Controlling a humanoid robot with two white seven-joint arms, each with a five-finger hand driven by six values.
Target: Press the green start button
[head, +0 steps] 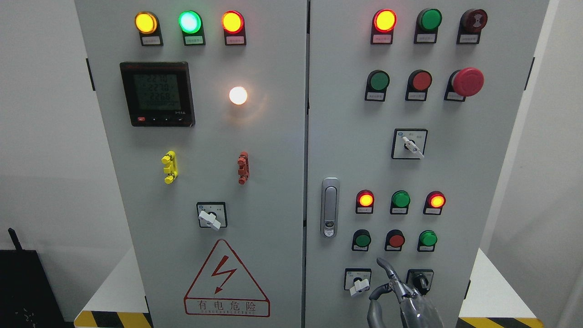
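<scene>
Green start button [362, 239], taken to be the dark green cap at the left of the lowest button row on the cabinet's right door [455, 173], is seen untouched, though its label is too small to be read and the choice among green caps cannot be confirmed. Right hand [401, 296] is shown rising from the bottom edge, cut off at the wrist, with one finger [385, 266] stretched upward and the thumb bent out to the side; the remaining fingers appear folded and nothing is held. The fingertip is placed just below the button row, between the green cap and the red button [396, 239] beside it; whether the panel is touched cannot be told. Five green caps are counted on the right door, all unlit, and a sixth, the lit green lamp [190, 22], on the left door [205, 136]. Four rotary switches are counted, one of them, the black switch [421, 277], partly hidden behind the hand. One red mushroom stop button [468, 82] and one meter display [157, 93] are also shown, the meter's digits being hard to make out.
</scene>
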